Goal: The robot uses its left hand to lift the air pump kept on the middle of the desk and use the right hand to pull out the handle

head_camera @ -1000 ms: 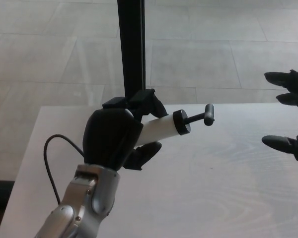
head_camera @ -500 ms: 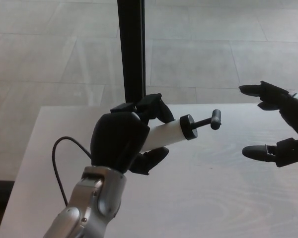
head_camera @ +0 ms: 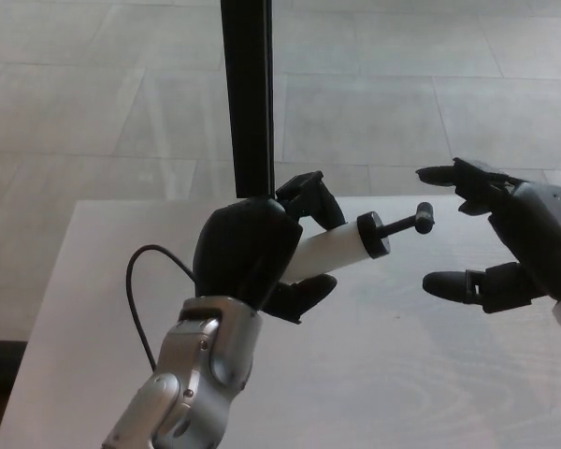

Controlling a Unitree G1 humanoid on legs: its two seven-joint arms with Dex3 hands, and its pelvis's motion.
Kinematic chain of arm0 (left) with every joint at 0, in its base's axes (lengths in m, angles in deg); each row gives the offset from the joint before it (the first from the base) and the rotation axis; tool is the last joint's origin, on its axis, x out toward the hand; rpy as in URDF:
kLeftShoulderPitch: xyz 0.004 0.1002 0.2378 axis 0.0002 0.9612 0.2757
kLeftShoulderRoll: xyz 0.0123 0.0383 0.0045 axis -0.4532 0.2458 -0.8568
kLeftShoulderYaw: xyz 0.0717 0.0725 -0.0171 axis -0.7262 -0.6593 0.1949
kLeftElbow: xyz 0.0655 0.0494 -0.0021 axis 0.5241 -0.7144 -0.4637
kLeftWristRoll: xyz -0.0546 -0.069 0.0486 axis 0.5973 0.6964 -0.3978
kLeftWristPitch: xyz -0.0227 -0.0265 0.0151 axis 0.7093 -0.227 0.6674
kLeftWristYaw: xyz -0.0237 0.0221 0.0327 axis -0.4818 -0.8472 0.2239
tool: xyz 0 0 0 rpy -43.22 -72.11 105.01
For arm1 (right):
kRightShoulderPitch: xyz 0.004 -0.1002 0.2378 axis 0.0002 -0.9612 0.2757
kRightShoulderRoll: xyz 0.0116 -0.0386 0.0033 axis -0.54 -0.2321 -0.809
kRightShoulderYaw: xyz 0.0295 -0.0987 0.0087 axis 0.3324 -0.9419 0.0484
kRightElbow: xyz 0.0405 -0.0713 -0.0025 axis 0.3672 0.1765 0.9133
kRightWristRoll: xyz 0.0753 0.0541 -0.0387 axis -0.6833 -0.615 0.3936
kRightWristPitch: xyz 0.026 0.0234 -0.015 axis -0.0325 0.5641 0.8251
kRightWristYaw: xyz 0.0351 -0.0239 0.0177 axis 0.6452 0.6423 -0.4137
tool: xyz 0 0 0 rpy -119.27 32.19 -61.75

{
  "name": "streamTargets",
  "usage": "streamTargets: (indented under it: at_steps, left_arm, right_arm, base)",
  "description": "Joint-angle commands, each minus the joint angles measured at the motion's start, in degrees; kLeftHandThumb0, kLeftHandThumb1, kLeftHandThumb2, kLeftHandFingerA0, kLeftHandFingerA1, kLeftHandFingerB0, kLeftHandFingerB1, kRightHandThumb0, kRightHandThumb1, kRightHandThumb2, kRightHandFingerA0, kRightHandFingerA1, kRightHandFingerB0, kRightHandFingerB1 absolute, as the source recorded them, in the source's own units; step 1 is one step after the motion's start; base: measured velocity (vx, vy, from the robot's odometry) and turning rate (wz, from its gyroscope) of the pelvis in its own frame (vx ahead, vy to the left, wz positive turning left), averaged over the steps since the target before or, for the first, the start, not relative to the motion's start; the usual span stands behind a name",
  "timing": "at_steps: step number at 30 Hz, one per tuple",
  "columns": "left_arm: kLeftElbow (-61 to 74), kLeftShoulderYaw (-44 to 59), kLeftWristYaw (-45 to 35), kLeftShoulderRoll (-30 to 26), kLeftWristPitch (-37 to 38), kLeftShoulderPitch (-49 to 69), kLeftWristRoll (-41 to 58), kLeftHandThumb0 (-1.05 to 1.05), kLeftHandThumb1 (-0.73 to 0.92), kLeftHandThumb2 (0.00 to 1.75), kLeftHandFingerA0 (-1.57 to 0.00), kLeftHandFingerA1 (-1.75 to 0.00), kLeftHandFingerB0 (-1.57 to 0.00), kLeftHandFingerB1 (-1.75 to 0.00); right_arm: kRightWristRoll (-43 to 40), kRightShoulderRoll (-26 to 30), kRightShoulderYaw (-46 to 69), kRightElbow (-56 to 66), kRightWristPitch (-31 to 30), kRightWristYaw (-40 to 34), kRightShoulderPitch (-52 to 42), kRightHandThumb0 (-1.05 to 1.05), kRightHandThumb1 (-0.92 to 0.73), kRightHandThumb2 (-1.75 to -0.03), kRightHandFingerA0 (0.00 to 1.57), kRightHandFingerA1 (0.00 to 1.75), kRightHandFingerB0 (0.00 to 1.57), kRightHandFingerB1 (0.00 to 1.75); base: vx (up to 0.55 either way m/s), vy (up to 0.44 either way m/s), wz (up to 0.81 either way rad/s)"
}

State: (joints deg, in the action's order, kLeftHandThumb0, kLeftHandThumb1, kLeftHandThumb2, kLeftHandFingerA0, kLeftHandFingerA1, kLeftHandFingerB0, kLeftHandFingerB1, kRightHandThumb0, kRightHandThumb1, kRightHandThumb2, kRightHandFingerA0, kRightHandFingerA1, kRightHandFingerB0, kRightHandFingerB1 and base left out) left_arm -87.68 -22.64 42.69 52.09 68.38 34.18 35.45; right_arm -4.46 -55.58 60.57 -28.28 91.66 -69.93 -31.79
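Both hands hovered above the desk (head_camera: 430, 374): left hand (head_camera: 252, 253) gripped the air pump (head_camera: 332, 254); right hand (head_camera: 505, 253) spread wide near its handle (head_camera: 424, 218).

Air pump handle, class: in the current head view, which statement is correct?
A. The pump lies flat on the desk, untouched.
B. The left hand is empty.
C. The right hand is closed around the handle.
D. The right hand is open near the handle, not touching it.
D. The right hand has its fingers apart just beside the handle, with a gap between them, while the left hand holds the air pump above the desk.
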Motion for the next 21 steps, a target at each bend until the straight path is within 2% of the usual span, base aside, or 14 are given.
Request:
streamTargets:
  at_steps: [1,4,6,8,10,11,12,13,14,15,16,18,20,21]
  left_arm:
    - [-2.0,0.0,-5.9,0.0,-8.9,-3.0,-1.0,-0.16,0.47,1.11,-0.93,-1.75,-0.72,-1.58]
    - [-1.7,-0.1,-6.9,0.2,-10.0,-3.1,-0.6,-0.15,0.50,1.09,-0.92,-1.75,-0.74,-1.53]
    - [-1.3,0.2,-7.8,0.8,-11.2,-3.2,0.0,-0.14,0.46,1.18,-0.94,-1.75,-0.79,-1.47]
    - [-1.1,0.2,-8.2,0.9,-11.9,-3.3,0.2,-0.14,0.46,1.18,-0.94,-1.75,-0.79,-1.47]
    - [-1.1,-0.5,-8.4,0.8,-12.0,-3.0,-0.4,-0.15,0.44,1.23,-0.96,-1.67,-0.87,-1.15]
    - [-1.1,-0.6,-8.4,0.9,-12.1,-3.0,-0.5,-0.15,0.44,1.23,-0.96,-1.67,-0.87,-1.15]
    - [-1.0,-0.6,-8.7,1.0,-12.8,-3.0,-0.5,-0.16,0.51,1.18,-1.18,-1.29,-0.90,-1.01]
    - [-1.0,-0.5,-8.9,1.2,-13.1,-3.0,-0.3,-0.20,0.42,1.17,-1.07,-1.56,-0.93,-1.09]
    - [-1.0,-0.4,-9.5,1.4,-13.6,-2.8,0.1,-0.16,0.48,1.22,-0.94,-1.66,-0.86,-1.16]
    - [-1.1,-0.5,-10.0,1.3,-13.9,-2.7,0.2,-0.16,0.48,1.22,-0.94,-1.66,-0.86,-1.16]
    - [-1.2,-0.5,-10.0,1.4,-13.8,-2.6,0.3,-0.16,0.46,1.24,-0.95,-1.67,-0.85,-1.20]
    - [-1.2,-0.6,-10.1,1.4,-13.8,-2.5,0.3,-0.16,0.46,1.24,-0.95,-1.67,-0.85,-1.20]
    - [-1.3,-0.7,-10.1,1.6,-13.7,-2.7,0.4,-0.15,0.50,1.15,-0.90,-1.74,-0.81,-1.25]
    - [-1.1,-0.8,-10.2,1.7,-13.9,-2.9,0.2,-0.16,0.51,1.14,-0.91,-1.73,-0.80,-1.27]
  right_arm:
    - [9.6,-0.9,0.1,-2.7,6.8,-13.4,1.7,-0.33,-0.60,-0.57,0.62,0.89,0.38,0.54]
    - [9.9,-1.0,0.4,-3.1,7.9,-14.3,1.8,-0.32,-0.59,-0.57,0.63,0.91,0.40,0.56]
    - [10.0,-1.2,0.5,-3.9,9.4,-15.7,2.0,-0.32,-0.59,-0.56,0.66,0.87,0.47,0.59]
    - [10.3,-1.3,0.6,-4.4,9.8,-16.2,2.1,-0.32,-0.59,-0.56,0.66,0.87,0.47,0.59]
    - [10.5,-1.1,0.7,-5.1,11.8,-17.5,2.4,-0.33,-0.63,-0.57,0.71,0.89,0.50,0.64]
    - [10.6,-1.1,0.7,-5.3,12.1,-17.8,2.4,-0.33,-0.63,-0.57,0.71,0.89,0.50,0.64]
    - [10.8,-1.0,0.8,-5.6,12.9,-18.3,2.6,-0.34,-0.65,-0.58,0.72,0.93,0.50,0.64]
    - [11.0,-0.9,0.7,-5.8,13.4,-18.7,2.7,-0.34,-0.67,-0.59,0.72,1.03,0.49,0.65]
    - [11.6,-0.7,0.6,-6.4,14.4,-19.9,3.0,-0.32,-0.67,-0.63,0.74,1.21,0.51,0.66]
    - [11.9,-0.8,0.6,-6.9,15.3,-21.0,3.2,-0.32,-0.67,-0.63,0.74,1.21,0.51,0.66]
    - [11.9,-0.9,0.6,-7.2,15.9,-21.2,3.3,-0.32,-0.68,-0.66,0.74,1.32,0.55,0.67]
    - [11.9,-1.0,0.7,-7.8,16.9,-21.7,3.6,-0.32,-0.68,-0.66,0.74,1.32,0.55,0.67]
    - [11.5,-1.1,0.8,-8.6,17.7,-21.4,3.9,-0.31,-0.66,-0.69,0.78,1.26,0.58,0.65]
    - [11.1,-1.3,0.8,-8.7,18.0,-21.0,3.8,-0.30,-0.66,-0.73,0.76,1.35,0.59,0.65]
  base:
    - [0.00,0.000,0.00]
    - [0.00,0.000,0.00]
    - [0.00,0.000,0.00]
    - [0.00,0.000,0.00]
    - [0.00,0.000,0.00]
    - [0.00,0.000,0.00]
    - [0.00,0.000,0.00]
    - [0.00,0.000,0.00]
    - [0.00,0.000,0.00]
    - [0.00,0.000,0.00]
    - [0.00,0.000,0.00]
    - [0.00,0.000,0.00]
    - [0.00,0.000,0.00]
    - [0.00,0.000,0.00]
